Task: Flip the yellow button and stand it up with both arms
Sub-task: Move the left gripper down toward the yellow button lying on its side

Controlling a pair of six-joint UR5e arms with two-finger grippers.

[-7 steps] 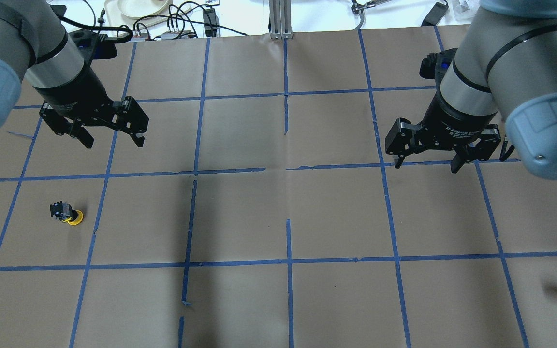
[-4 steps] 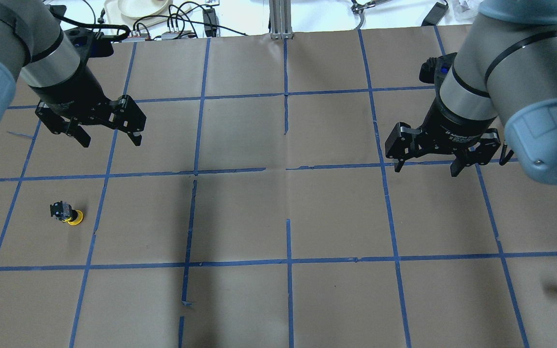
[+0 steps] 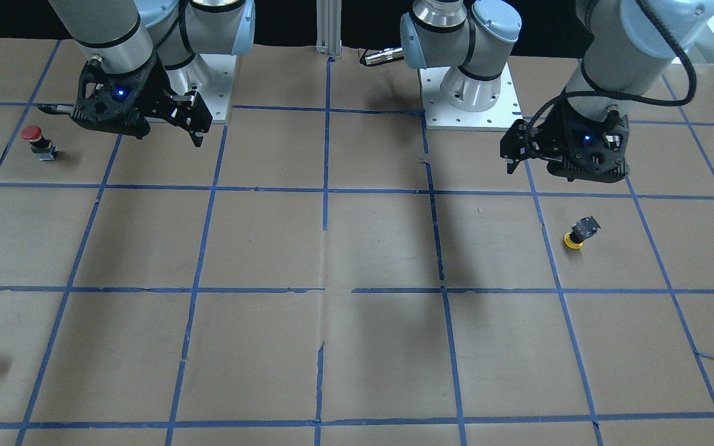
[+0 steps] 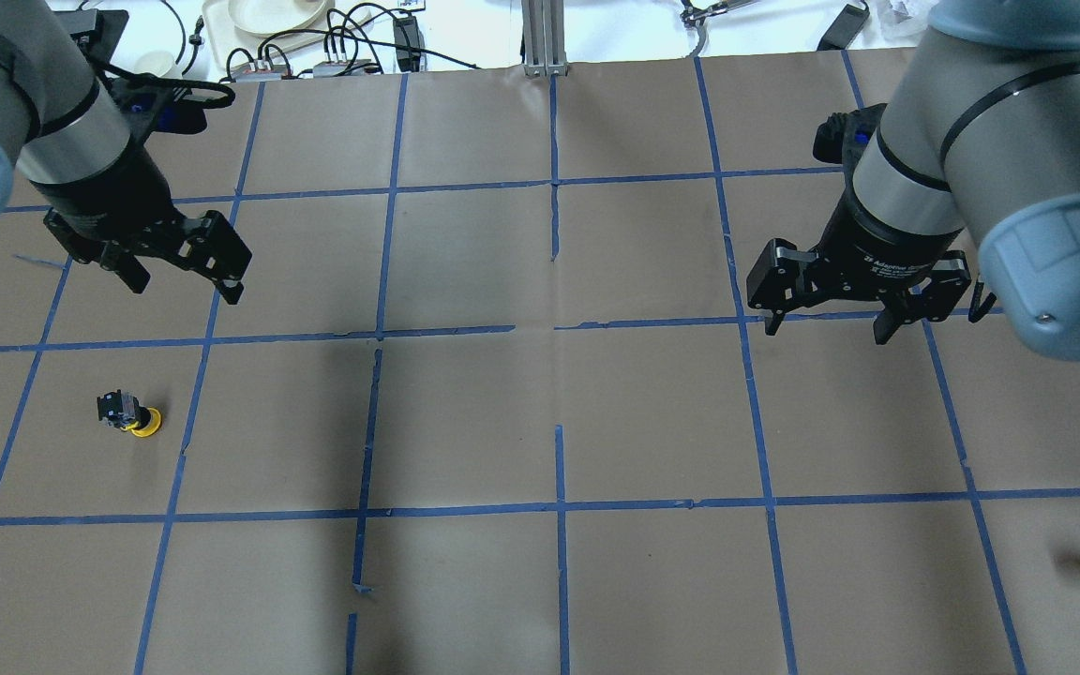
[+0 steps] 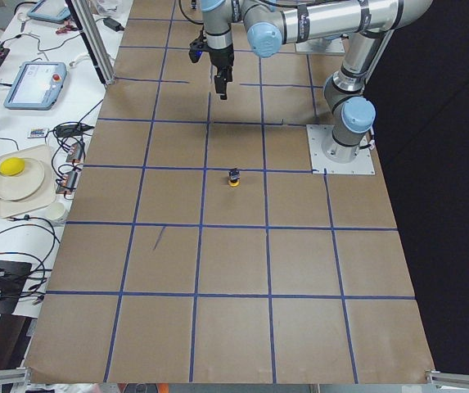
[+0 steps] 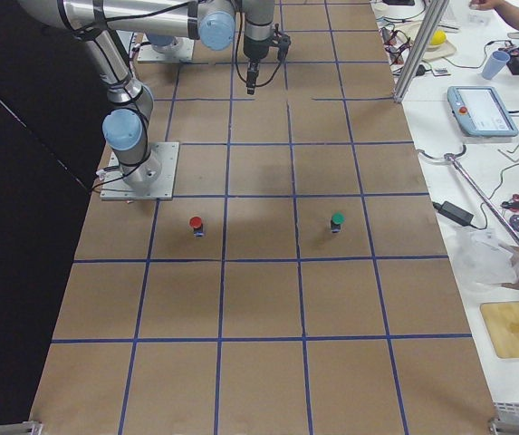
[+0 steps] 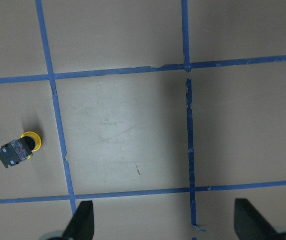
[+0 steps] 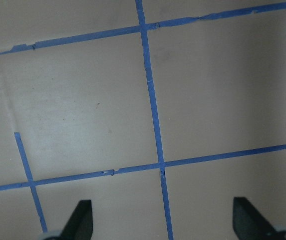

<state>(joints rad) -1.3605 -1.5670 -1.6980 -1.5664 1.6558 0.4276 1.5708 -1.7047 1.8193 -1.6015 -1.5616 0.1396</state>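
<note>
Button (image 4: 130,415) yellow, seemingly tipped | left gripper (image 4: 186,288) wide | right gripper (image 4: 826,331) wide

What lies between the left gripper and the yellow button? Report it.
Only brown paper and one blue tape line separate the open left gripper from the yellow button in the overhead view; no object lies there.

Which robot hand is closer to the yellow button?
Left. The left gripper hangs open near the yellow button, on the same side of the table. The right gripper hangs open far off, across the table's middle.
</note>
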